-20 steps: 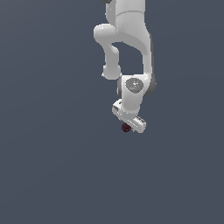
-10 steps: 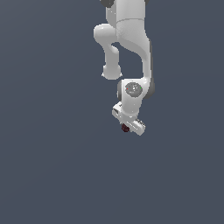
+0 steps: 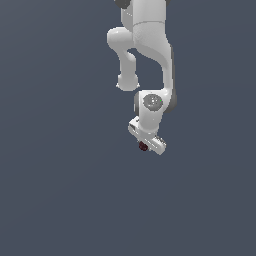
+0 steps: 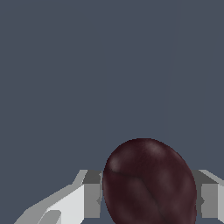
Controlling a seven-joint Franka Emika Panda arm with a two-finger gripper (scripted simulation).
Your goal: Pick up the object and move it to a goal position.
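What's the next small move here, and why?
Probably carry on toward the goal with the claw kept shut. The wrist view shows the dark maroon egg-shaped object filling the gap between both fingers, and in the exterior view it sits tucked at the claw's tip. No goal marker is visible, so I can't tell the direction.

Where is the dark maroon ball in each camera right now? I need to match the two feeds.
Exterior view: the maroon ball is a small dark spot under the white gripper, just right of centre.
Wrist view: it fills the lower middle, between the two fingers.
Shared landmark: the gripper around the ball.
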